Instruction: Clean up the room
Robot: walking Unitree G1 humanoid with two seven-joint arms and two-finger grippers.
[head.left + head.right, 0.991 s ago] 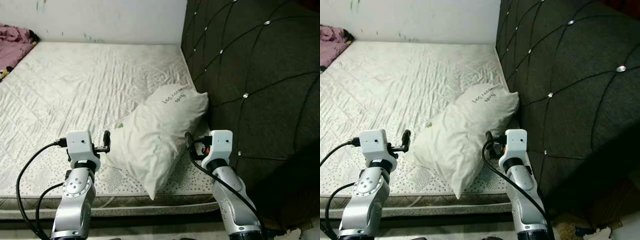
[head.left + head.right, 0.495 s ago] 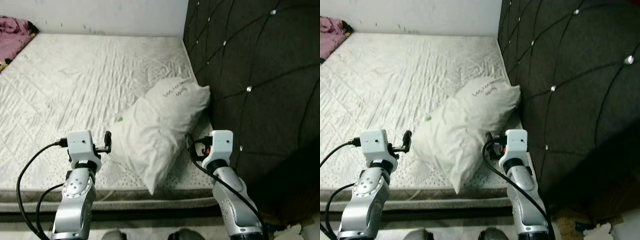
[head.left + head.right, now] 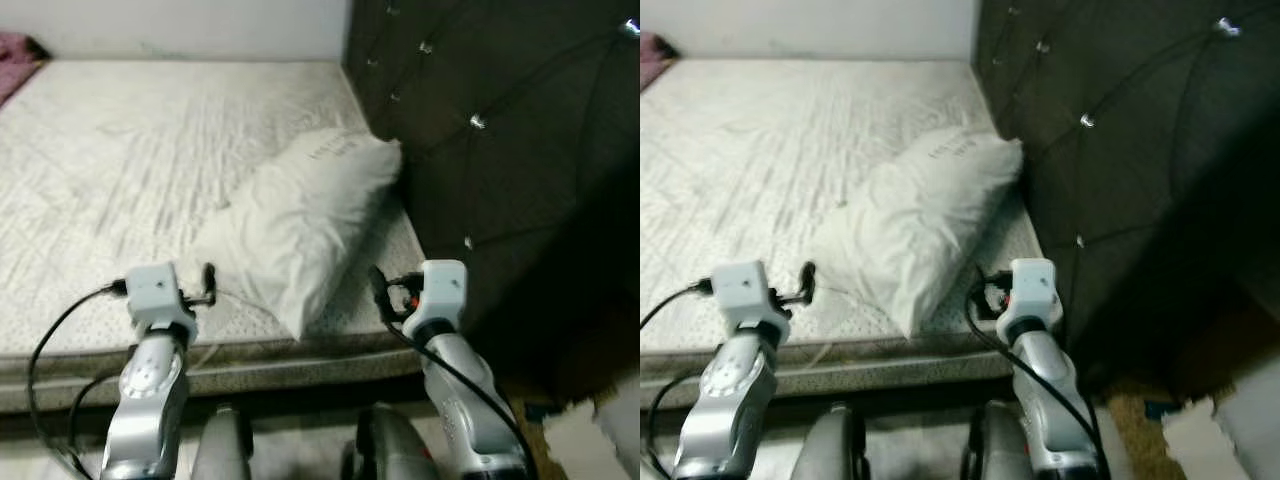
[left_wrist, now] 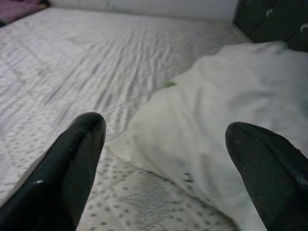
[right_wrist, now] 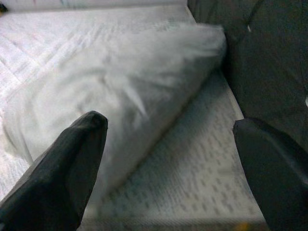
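Note:
A white pillow [image 3: 305,215] with handwriting on it lies askew on the bare quilted mattress [image 3: 120,150], its far corner against the dark tufted headboard [image 3: 500,110]. My left gripper [image 3: 208,281] hovers open over the mattress's near edge, just left of the pillow's near corner. My right gripper [image 3: 377,287] is open too, level with the near edge to the right of the pillow. In the left wrist view the pillow [image 4: 231,125] lies ahead between the spread fingers [image 4: 72,163]. The right wrist view has the pillow [image 5: 125,96] ahead of that gripper [image 5: 169,122].
A pink cloth [image 3: 14,44] lies at the mattress's far left corner by the white wall. My own legs [image 3: 225,450] stand on the floor before the bed. Something white [image 3: 590,430] lies on the floor at the right, below the headboard.
The whole picture has shifted and blurred: the camera has drawn back from the bed, and my legs have come into sight. Both grippers stay open, as before. The pillow lies where it was.

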